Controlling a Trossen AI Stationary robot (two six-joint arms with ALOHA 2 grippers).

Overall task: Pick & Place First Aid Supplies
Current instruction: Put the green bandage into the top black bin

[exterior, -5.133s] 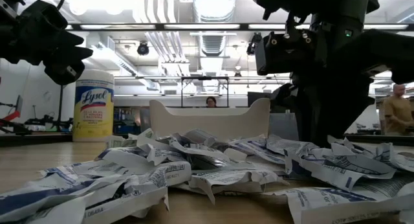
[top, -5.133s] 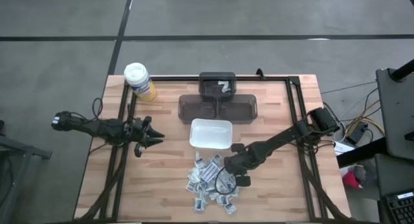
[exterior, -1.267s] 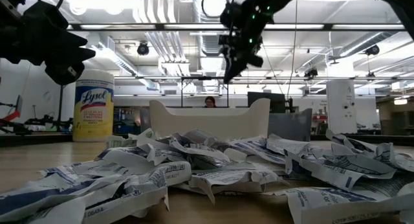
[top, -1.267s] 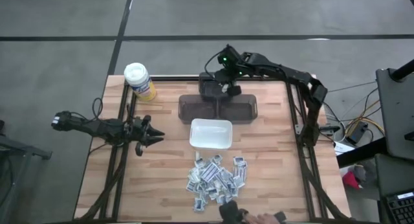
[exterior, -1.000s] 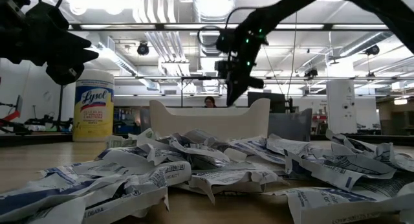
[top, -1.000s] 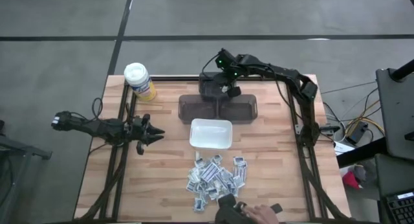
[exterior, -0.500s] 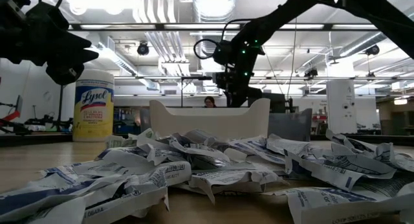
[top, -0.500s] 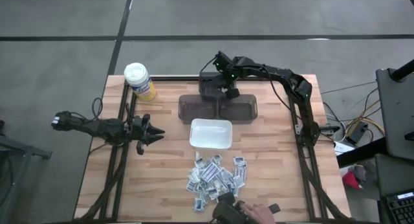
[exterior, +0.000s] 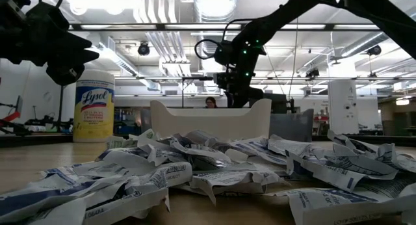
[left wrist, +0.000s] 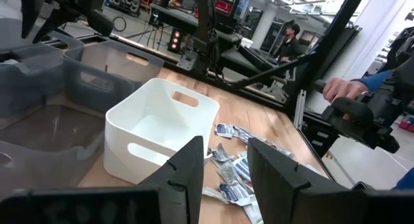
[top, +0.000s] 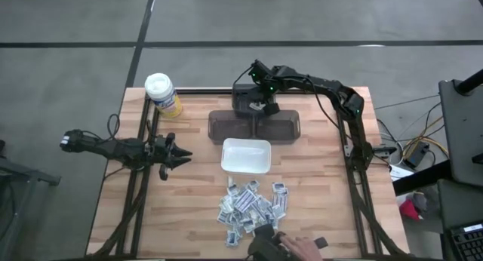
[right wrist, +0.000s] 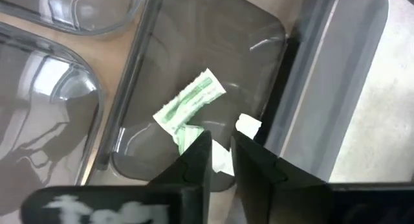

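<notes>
- At the desk's (top: 317, 178) far edge, right gripper (top: 260, 108) hangs over the small dark bin (top: 243, 99); fingers (right wrist: 194, 156) narrowly apart, pinching nothing; green-print packet (right wrist: 189, 101) and white ones lie in that bin.
- First aid packets (top: 253, 207) piled on the near side, just beside the white dish (top: 246, 157).
- Left gripper (top: 176, 158) waits at the left side, fingers spread, empty.
- A person's hand (top: 300, 249) with a black device at the near edge by the pile.
</notes>
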